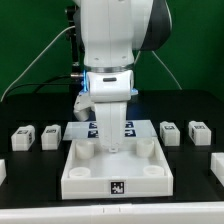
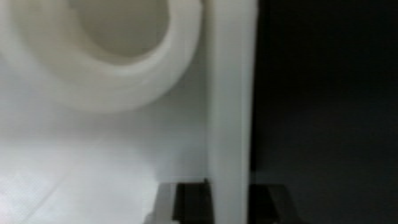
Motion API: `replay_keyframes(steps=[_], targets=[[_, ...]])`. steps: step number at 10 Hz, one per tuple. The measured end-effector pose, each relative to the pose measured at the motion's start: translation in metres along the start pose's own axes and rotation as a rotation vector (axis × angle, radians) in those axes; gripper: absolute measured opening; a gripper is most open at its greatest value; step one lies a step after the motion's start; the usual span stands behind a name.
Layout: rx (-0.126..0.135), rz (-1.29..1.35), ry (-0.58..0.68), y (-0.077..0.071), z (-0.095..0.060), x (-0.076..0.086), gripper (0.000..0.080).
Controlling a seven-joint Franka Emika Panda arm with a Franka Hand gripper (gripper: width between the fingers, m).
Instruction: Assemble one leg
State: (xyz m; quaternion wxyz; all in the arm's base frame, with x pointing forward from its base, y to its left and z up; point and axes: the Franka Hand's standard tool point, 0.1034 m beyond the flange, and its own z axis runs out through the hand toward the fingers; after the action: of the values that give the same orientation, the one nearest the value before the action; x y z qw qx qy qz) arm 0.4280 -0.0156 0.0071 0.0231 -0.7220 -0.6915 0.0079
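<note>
leg (image 1: 50,134) centre-left on bench (image 1: 30,192) | judged light, stiff plastic (maybe slick) | hold across flat sides | jaws: cannot tell apart or together

Pincer (image 1: 112,143) points down; jaws unreadable

text: none legible | signs: marker tags (image 1: 115,186) on tray (image 1: 80,183), legs (image 1: 22,137)

Bulky, glossy white robot arm (image 1: 115,40) with a dark joint band (image 1: 163,25) — blue light (image 1: 100,72) glowing above its white gripper (image 1: 112,140).
</note>
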Motion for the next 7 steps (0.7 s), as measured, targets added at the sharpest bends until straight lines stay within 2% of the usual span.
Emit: replay_keyframes(steps=[7], targets=[[-0.002, 0.000, 0.000, 0.0007, -0.0003, 0.0000, 0.0057]])
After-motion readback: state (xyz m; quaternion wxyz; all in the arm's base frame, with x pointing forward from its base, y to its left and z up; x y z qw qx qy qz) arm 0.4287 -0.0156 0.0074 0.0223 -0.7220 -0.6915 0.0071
